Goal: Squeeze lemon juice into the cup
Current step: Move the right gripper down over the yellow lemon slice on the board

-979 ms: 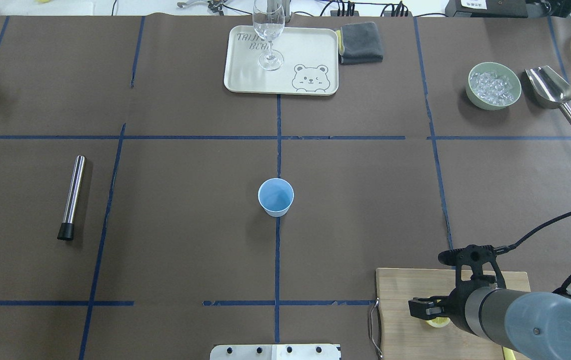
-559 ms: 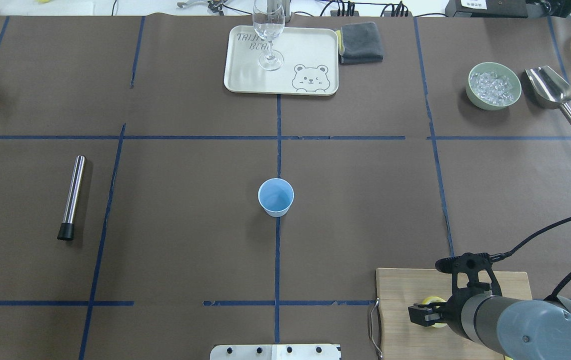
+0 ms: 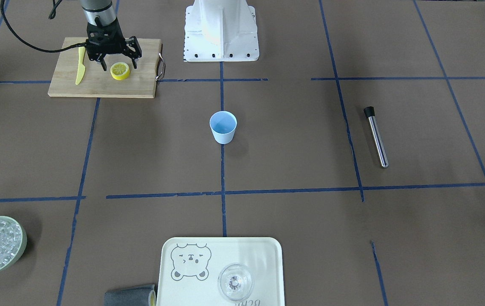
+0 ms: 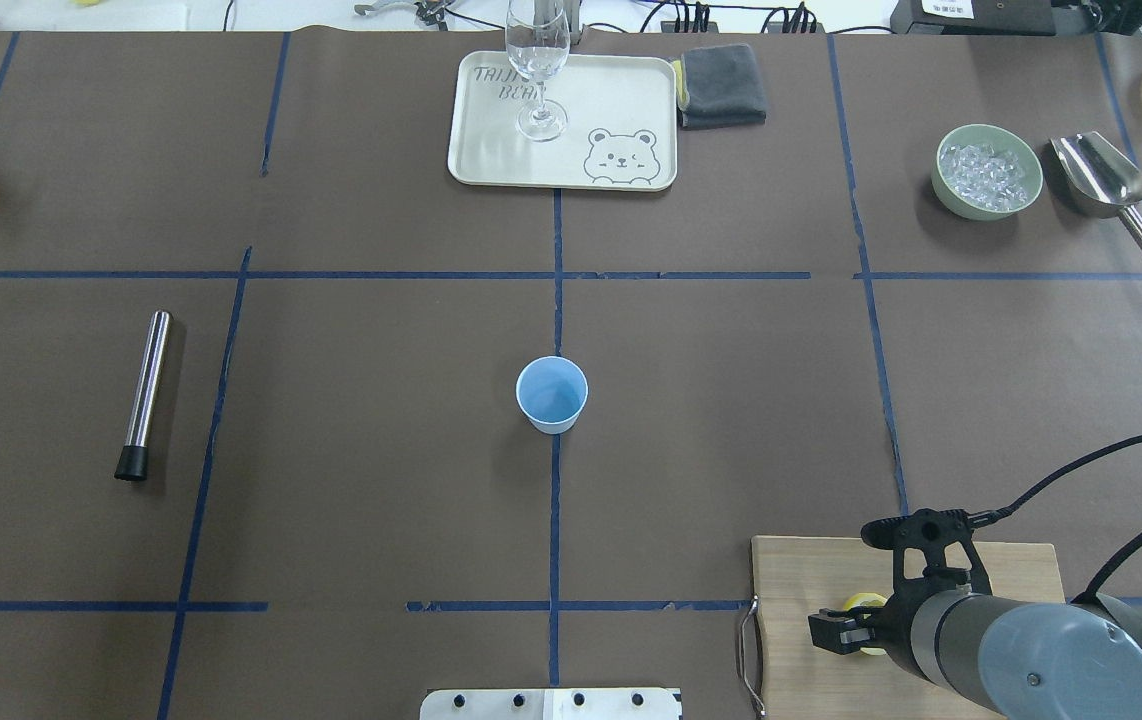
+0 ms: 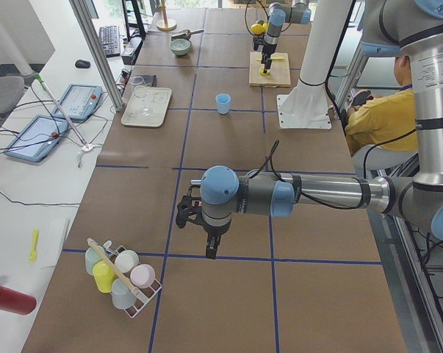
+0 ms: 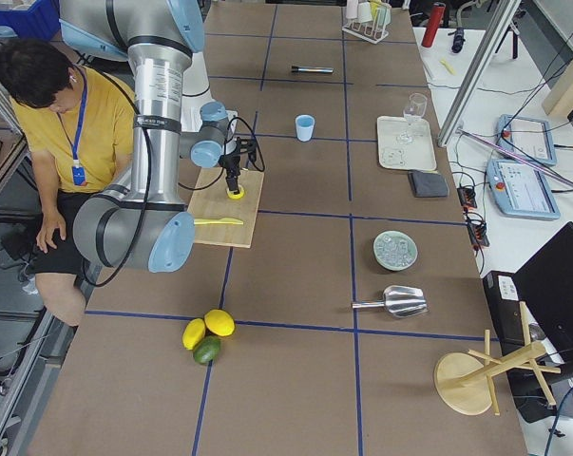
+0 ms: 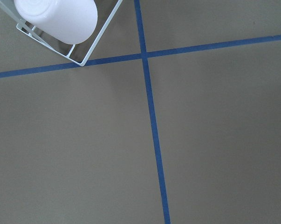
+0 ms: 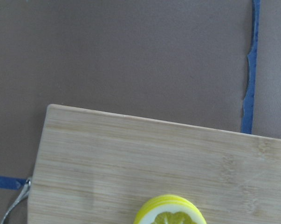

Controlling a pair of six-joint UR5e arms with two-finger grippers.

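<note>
In the view facing the robot, your right claw [image 3: 118,63] hangs wide open over the lemon [image 3: 120,70], with a finger on each side. I think that is so it can drop down and pinch it. The lemon sits cut face up on the wooden board [image 3: 102,87], and the toy knife [image 3: 80,66] lies at its 9 o'clock. The cup [image 3: 223,126] stands at the lemon's 4 o'clock, well apart, mouth up to catch juice. Your left claw [image 5: 210,248] is far away, and I cannot tell if it is open.
</note>
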